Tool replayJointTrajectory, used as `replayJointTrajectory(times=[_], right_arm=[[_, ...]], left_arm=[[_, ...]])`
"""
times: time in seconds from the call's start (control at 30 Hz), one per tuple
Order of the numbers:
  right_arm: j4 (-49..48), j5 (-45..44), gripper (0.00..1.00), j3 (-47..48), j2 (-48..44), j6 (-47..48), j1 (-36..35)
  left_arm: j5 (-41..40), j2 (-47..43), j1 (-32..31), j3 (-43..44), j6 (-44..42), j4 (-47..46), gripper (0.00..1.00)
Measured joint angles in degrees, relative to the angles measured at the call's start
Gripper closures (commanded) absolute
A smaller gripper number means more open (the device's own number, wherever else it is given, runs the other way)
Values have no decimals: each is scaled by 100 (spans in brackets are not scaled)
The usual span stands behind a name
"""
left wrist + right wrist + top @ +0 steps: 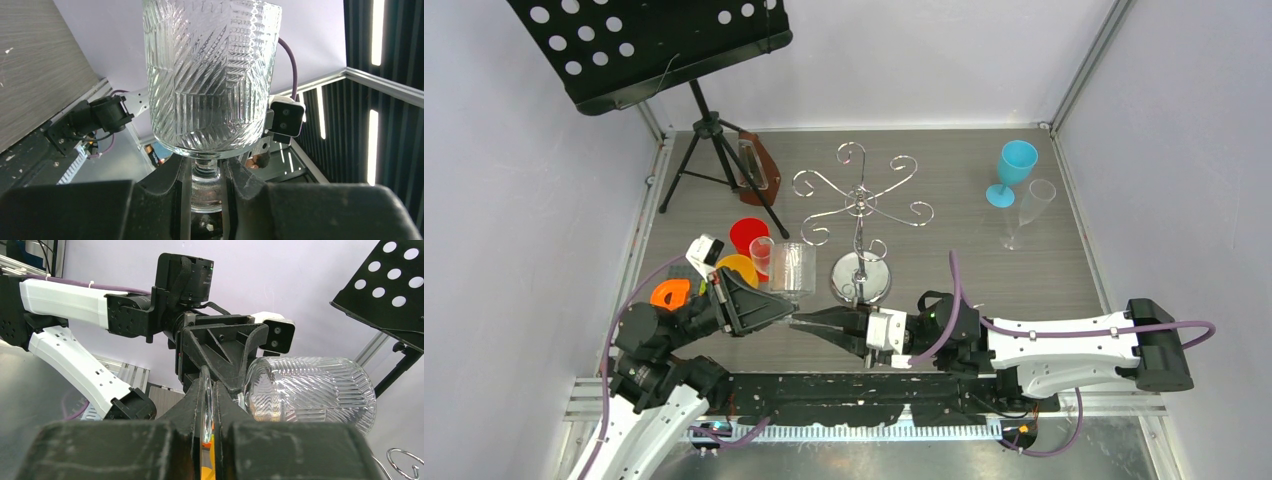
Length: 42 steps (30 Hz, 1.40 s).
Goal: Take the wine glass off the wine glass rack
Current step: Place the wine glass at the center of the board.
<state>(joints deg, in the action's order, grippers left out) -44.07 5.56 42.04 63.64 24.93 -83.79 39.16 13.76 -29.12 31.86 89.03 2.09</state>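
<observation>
From above, the wine glass, clear and ribbed, is off the rack and held above the desk. It is just left of the rack's round shiny base and close beside its lower left curled arm. The left claw reaches in from the lower left and meets the glass at its underside. The right claw points in from the right, its tip just beside the left one. A black music stand rises at the back left. A red cup and an orange cup sit near the left arm. A blue goblet and a clear flute stand at the far right, well apart from the rack.

In the left wrist view, the bowl of the glass fills the upper middle. Below it, the stem runs down between the two dark fingers. The left claw is closed around the stem, a finger pressed to each side.

In the right wrist view, the right claw is pinched shut on the thin clear foot of the glass, which stands edge-on between its fingers. The bowl lies on its side to the right, beyond the left claw gripping the stem. One chrome curl of the rack shows at the lower right corner, apart from the glass.
</observation>
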Motion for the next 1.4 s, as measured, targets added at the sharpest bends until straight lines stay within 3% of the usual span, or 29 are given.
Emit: replayJointTrajectory(times=[0.4, 1.0, 1.17, 1.4], right_arm=[[216, -140, 66, 0, -68, -258, -44], [446, -439, 54, 0, -573, -461, -46], [872, -662, 51, 20, -787, -658, -46], [2439, -826, 47, 570, -1287, -874, -46]], left_arm=[[76, 7, 0, 48, -743, 116, 100], [389, 7, -7, 61, -1593, 916, 100], [562, 20, -7, 164, -2004, 1279, 100], [966, 179, -7, 634, -3084, 2026, 100]])
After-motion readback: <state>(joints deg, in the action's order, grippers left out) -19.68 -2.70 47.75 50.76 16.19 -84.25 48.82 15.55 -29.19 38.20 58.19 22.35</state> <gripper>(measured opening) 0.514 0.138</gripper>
